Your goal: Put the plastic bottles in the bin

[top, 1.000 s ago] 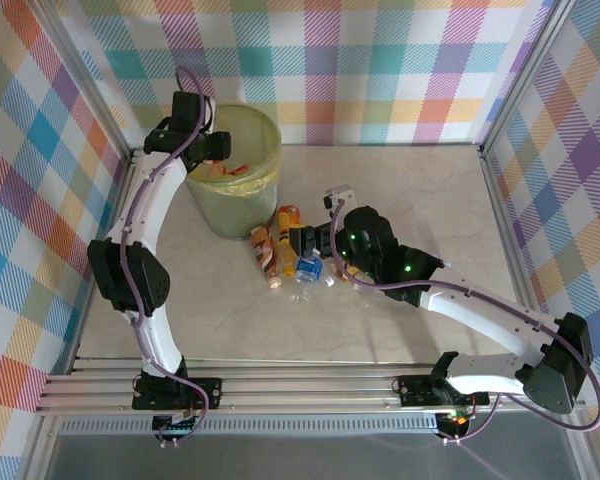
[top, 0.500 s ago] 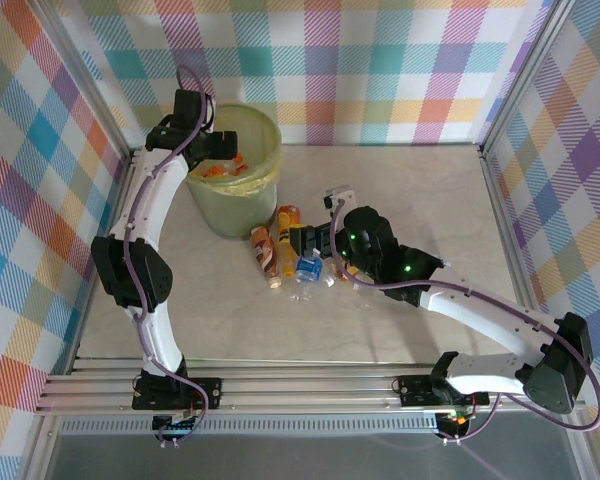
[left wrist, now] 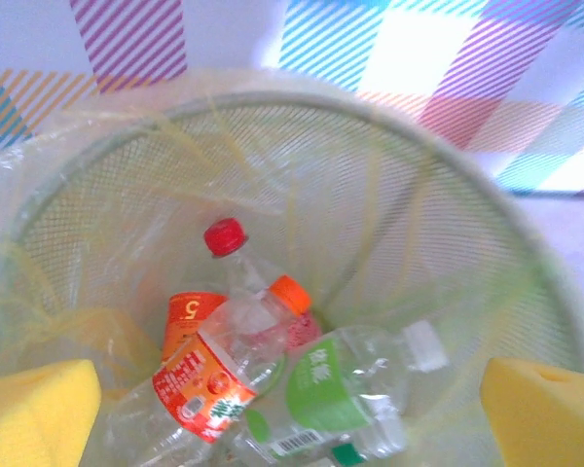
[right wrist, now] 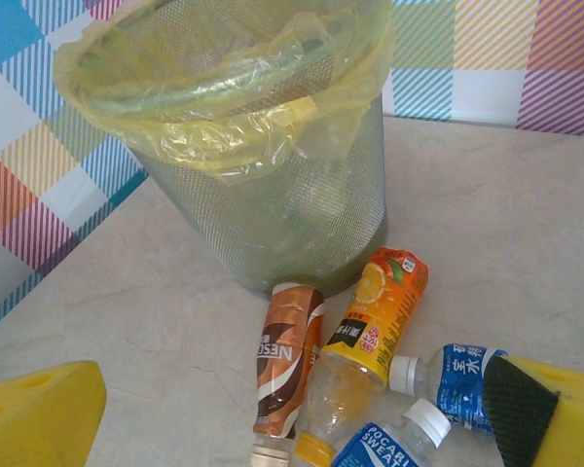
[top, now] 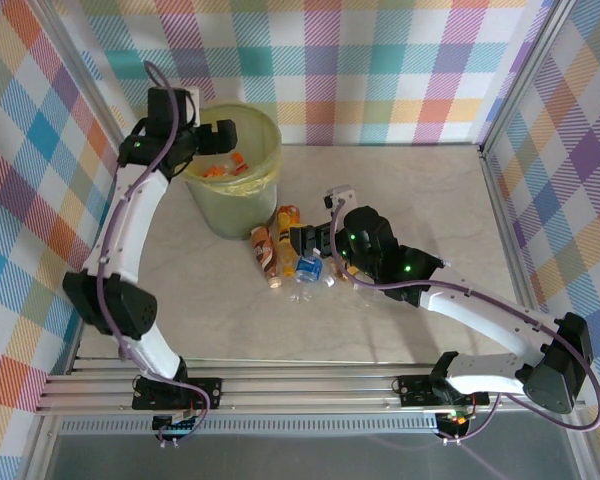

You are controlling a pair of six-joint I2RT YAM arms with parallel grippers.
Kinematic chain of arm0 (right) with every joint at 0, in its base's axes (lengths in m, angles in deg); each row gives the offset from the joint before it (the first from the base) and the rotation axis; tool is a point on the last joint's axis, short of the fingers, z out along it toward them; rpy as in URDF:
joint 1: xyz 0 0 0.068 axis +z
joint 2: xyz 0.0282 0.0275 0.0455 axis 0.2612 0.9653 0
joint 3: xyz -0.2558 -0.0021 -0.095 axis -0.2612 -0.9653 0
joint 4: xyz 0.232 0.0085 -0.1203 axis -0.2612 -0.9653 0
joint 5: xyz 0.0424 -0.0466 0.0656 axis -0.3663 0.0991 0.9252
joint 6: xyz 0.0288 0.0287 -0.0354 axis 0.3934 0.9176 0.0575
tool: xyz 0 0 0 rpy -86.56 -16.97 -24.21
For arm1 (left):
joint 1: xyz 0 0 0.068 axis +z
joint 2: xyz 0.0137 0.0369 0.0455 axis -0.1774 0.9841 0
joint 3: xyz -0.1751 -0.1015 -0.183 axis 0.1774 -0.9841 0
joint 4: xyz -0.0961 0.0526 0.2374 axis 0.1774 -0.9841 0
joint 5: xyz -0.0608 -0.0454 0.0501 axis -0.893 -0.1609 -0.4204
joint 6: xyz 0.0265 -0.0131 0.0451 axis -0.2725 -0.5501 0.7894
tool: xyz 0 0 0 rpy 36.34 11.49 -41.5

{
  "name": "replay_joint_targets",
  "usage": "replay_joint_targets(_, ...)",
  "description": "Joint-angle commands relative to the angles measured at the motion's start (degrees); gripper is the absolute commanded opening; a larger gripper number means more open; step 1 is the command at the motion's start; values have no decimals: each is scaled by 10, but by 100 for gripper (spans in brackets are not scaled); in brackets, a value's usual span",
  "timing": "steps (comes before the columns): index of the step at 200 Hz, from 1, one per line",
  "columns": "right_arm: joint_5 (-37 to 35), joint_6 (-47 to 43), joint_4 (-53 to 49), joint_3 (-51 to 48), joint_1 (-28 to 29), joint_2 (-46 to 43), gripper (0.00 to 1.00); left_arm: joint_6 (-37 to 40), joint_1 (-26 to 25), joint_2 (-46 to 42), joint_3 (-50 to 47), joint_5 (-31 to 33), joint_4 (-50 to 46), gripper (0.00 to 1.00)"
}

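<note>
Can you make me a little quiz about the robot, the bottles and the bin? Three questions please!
1. True or false: the left claw hangs open over the bin.
2. In the left wrist view, the bottle lying farthest up in the picture inside the bin has a cap. Which colour is it? A red, B blue, C black.
3. Fill the gap: on the table, the brown bottle lies right beside an ___ bottle.

Key: 1 true. 2 A. 3 orange: it is the orange bottle with the fruit on its label.
</note>
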Motion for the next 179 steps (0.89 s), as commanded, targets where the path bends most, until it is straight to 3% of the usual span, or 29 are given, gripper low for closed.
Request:
replay_joint_targets(1,-11,11,3,4,1,-2,100,-33,-4,-72,-47,-33,53,100)
replay_joint_targets(35,-18,19,4,1,1,-1,100,-72,-23,-179,-163,-35,107,100)
replay_joint_targets(106,-47,31,3,-14,1,-15,100,-183,-64,-409,-422,44,191,100)
replay_joint_targets(153,-69,43,2,-21,1,-18,100,-248,-113,-478,-550,47,263,100)
replay_joint_targets(179,-78,48,-3,-20,1,-20,100,-270,-181,-490,-615,93,293,100)
